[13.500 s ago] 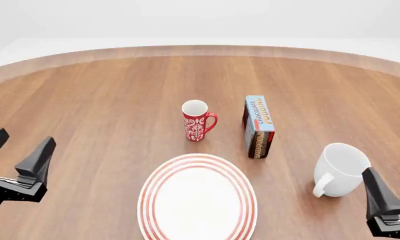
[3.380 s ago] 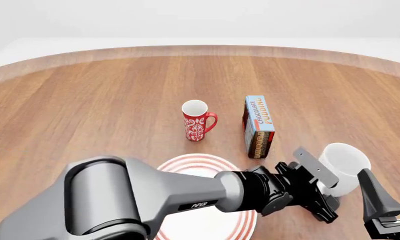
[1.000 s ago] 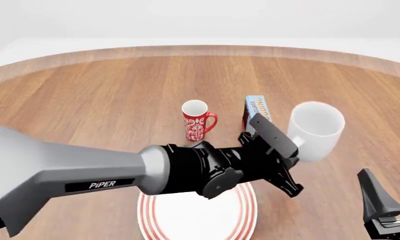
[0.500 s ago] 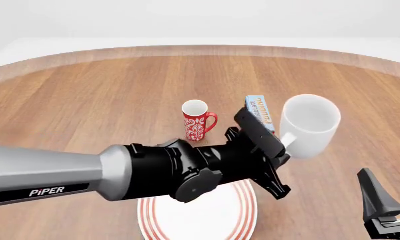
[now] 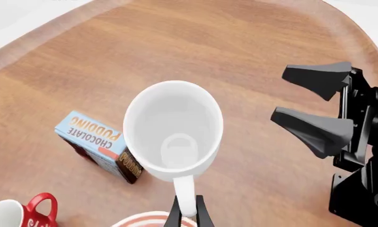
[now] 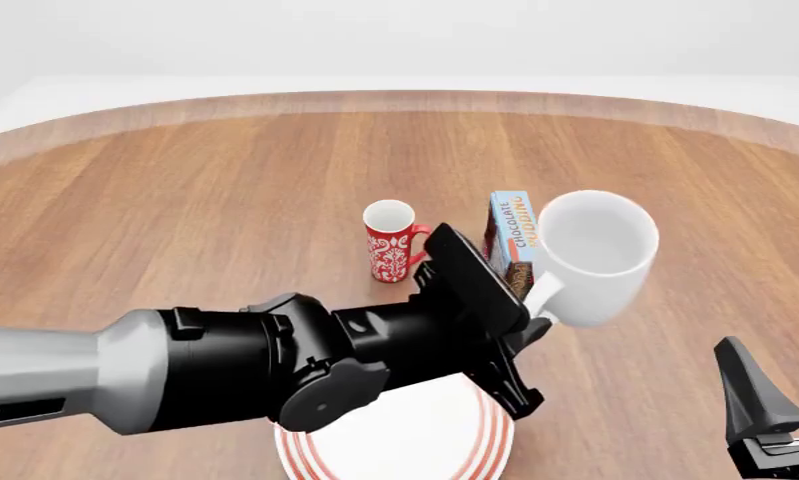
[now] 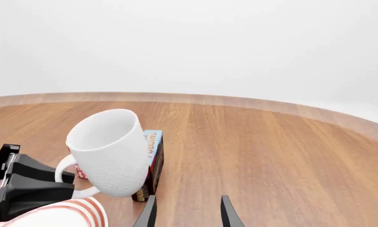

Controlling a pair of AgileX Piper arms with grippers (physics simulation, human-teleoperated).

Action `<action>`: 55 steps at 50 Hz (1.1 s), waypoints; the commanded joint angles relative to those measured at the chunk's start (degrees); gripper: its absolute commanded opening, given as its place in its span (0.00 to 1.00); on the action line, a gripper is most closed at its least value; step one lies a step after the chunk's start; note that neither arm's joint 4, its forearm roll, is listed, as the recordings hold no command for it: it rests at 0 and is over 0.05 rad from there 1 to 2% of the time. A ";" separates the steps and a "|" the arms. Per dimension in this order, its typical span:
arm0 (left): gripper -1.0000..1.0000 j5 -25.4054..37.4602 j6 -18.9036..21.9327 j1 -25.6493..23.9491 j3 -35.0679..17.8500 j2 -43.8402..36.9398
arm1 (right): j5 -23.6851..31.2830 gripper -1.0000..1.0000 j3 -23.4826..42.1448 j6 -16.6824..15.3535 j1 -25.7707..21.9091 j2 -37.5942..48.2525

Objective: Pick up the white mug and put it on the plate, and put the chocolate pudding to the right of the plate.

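My left gripper [image 6: 530,316] is shut on the loop handle of the white mug [image 6: 594,256], which hangs in the air, tilted, above the table and just right of the plate's far edge. In the left wrist view the mug [image 5: 173,128] is seen from above, with its handle pinched between the fingertips [image 5: 176,213]. The red-ringed plate [image 6: 495,448] lies under the left arm, mostly hidden. Standing behind the mug is the chocolate pudding [image 6: 510,240], partly covered by it, and it shows again as the pudding [image 5: 95,143]. My right gripper [image 7: 187,215] is open and holds nothing, low at the front right.
A slim red patterned mug [image 6: 391,240] stands left of the pudding, beyond the plate. The left arm's bulky grey link crosses the front left of the table. The right gripper [image 6: 783,405] sits by the front right corner. The table's curved far edge [image 6: 399,98] runs across the back.
The left gripper has lifted the white mug off the table at the right and carried it up and leftward toward the plate. The right arm has not moved.
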State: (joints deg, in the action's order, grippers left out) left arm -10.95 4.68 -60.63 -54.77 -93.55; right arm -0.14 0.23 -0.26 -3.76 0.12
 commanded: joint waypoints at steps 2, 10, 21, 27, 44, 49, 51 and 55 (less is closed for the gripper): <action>0.00 -1.31 0.21 0.46 4.68 4.10 | 0.00 1.00 -0.02 -0.02 -0.04 -0.03; 0.00 -1.54 0.32 2.30 7.52 6.80 | -0.01 1.00 -0.02 -0.02 -0.08 -0.04; 0.00 -2.55 -0.16 3.78 11.36 9.54 | -0.01 1.00 -0.02 0.02 -0.09 -0.03; 0.00 -3.26 -0.74 4.86 13.06 10.97 | -0.01 1.00 -0.02 -0.03 -0.11 -0.03; 0.00 -5.27 -2.26 8.44 18.91 15.11 | -0.01 1.00 -0.02 0.01 -0.08 -0.03; 0.00 -5.81 -2.59 9.90 20.78 16.87 | -0.01 1.00 -0.02 -0.03 -0.13 -0.03; 0.00 -5.87 -2.68 10.03 21.03 17.09 | -0.02 1.00 -0.02 -0.03 -0.09 -0.03; 0.00 -5.89 -3.03 11.01 22.39 18.55 | -0.02 1.00 -0.02 -0.01 -0.10 -0.03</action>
State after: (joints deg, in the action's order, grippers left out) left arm -16.22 1.92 -51.86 -35.25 -78.05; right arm -0.15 0.21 -0.28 -3.85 0.09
